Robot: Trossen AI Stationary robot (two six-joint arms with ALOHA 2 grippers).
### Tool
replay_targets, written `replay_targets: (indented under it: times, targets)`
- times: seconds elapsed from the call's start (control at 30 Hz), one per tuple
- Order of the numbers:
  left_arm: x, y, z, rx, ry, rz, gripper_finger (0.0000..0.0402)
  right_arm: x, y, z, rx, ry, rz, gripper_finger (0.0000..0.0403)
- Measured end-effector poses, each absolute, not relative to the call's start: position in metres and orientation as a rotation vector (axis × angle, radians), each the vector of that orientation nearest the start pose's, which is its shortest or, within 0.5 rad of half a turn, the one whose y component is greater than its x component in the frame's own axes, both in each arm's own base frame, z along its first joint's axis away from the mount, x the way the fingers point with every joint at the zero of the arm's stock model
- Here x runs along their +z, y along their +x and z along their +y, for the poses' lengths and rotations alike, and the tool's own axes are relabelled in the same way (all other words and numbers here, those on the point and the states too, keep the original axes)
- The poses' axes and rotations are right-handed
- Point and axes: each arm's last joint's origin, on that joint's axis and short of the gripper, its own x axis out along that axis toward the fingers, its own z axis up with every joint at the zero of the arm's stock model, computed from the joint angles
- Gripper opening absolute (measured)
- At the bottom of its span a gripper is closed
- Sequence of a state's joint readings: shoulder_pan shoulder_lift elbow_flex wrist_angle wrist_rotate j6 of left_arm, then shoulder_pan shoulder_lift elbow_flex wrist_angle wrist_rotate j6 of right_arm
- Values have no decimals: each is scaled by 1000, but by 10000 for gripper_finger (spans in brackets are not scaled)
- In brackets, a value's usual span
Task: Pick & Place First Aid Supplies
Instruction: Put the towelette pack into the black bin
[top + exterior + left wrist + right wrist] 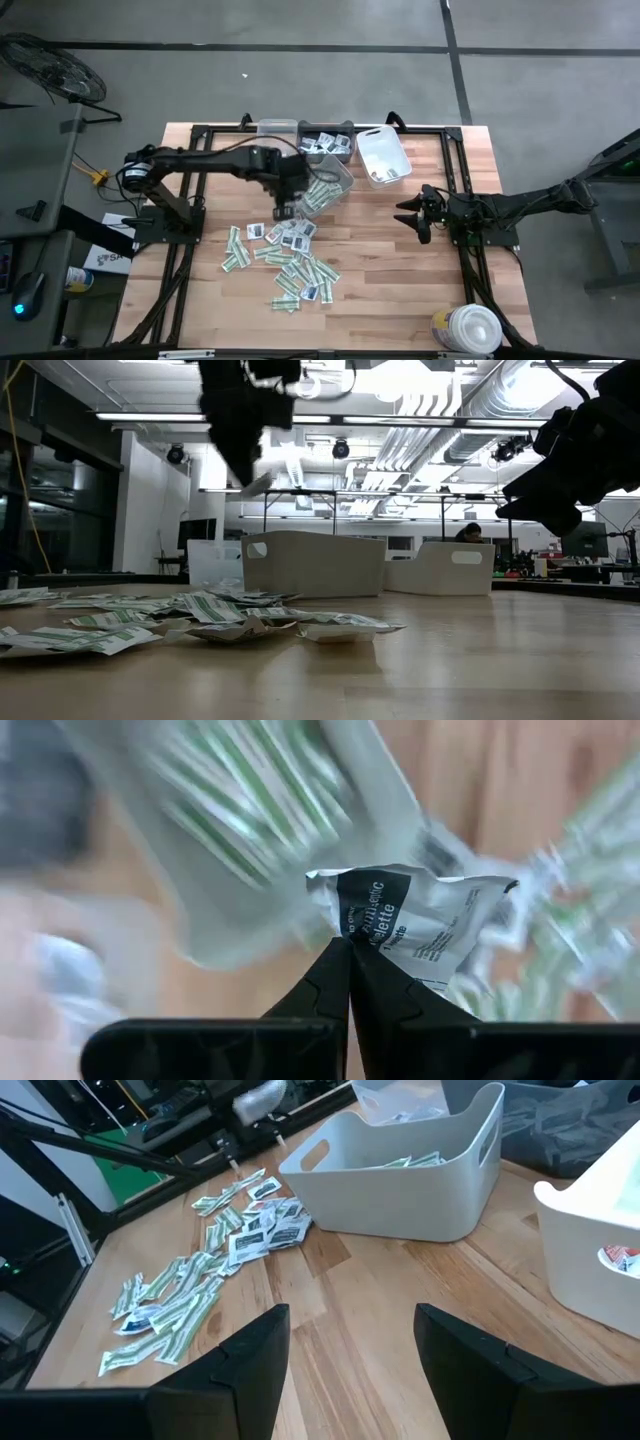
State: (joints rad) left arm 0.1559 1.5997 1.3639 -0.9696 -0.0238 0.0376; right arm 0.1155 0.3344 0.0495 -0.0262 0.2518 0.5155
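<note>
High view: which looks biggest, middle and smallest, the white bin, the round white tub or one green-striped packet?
1. White plastic bin
2. Round white tub, only slightly smaller, so it is close
3. Narrow green-striped packet, clearly smallest

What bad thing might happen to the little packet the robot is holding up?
The left end effector pinches the white packet only by one crumpled edge, so it might slip out before reaching a bin. It hangs near the rim of the grey bin of green-striped packets, so it could land back on the pile of packets or catch the rim.
</note>
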Motion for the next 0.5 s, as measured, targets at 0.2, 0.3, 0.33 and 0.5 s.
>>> replay_targets:
  times: [0.2,0.3,0.33,0.5]
  targets:
    - [302,318,76,256,9,1065,1,149,114,6,-210,454,264,208]
    - [303,317,92,288,3,1035,1,150,114,6,-210,454,264,208]
    - [304,316,97,301,0,1033,1,150,114,6,-211,454,264,208]
    - [304,310,122,346,1,1016,1,150,114,6,-210,454,264,208]
